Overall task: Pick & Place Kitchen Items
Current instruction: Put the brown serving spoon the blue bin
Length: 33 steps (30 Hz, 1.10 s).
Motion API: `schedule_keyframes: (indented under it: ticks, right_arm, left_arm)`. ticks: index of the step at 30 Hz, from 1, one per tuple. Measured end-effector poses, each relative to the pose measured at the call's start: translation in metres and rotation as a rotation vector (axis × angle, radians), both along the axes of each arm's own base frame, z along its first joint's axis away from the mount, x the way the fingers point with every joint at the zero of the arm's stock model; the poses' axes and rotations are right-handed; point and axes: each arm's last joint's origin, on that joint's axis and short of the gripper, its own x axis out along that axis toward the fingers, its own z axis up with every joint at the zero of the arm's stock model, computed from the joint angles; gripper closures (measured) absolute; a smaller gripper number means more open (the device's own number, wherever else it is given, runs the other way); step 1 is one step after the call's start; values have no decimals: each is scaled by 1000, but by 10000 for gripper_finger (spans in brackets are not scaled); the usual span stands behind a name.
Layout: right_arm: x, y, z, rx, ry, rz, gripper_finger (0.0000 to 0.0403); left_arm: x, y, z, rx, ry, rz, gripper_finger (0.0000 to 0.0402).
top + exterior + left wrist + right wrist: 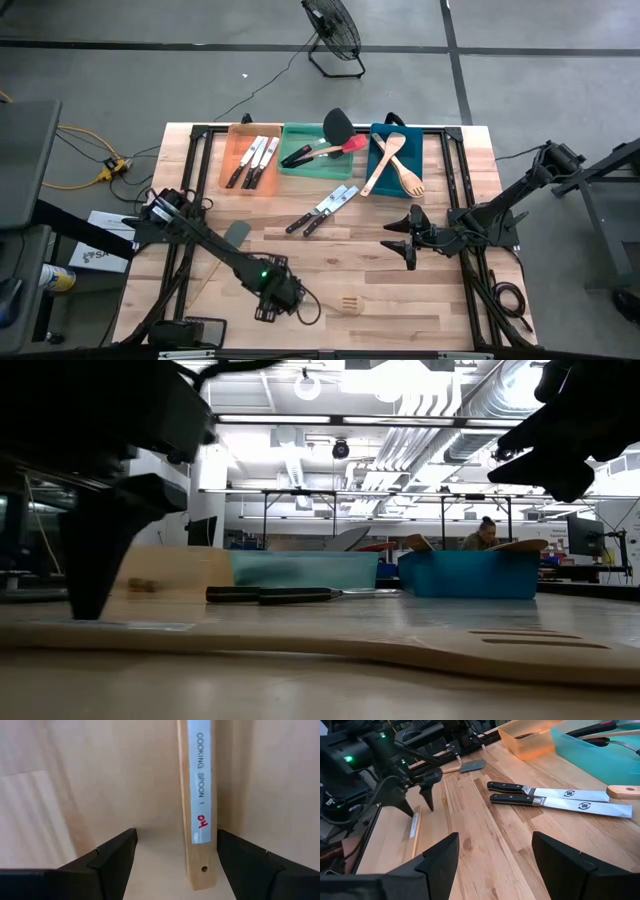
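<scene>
The table (400, 290) is showing pale, smooth wood planks. The wooden spoon (196, 810) is wearing a glossy white paper label. Two knives (560, 800) are gleaming with polished steel blades and matt black handles. Translucent plastic trays (316, 160) are looking smooth.

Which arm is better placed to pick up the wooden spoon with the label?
Left. Its open tool straddles the labelled wooden spoon handle; the right tool waits over bare table near the two knives.

Around my wooden table (440, 290) lay grey concrete floor (120, 80), a black fan (335, 30) behind, ceiling lights (308, 385) glowing overhead.
</scene>
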Motion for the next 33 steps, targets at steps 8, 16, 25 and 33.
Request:
schedule_keyframes:
  ticks: [8,16,25,33]
  right_arm:
    - [0,0,0,0,0,0,160]
    - [0,0,0,1,0,0,160]
    - [0,0,0,1,0,0,160]
    - [0,0,0,2,0,0,160]
  left_arm:
    - [2,14,0,89,17,2,133]
    - [-4,24,-15,79,46,-4,145]
    - [-11,27,-29,50,51,-1,222]
    - [-11,27,-29,45,53,2,291]
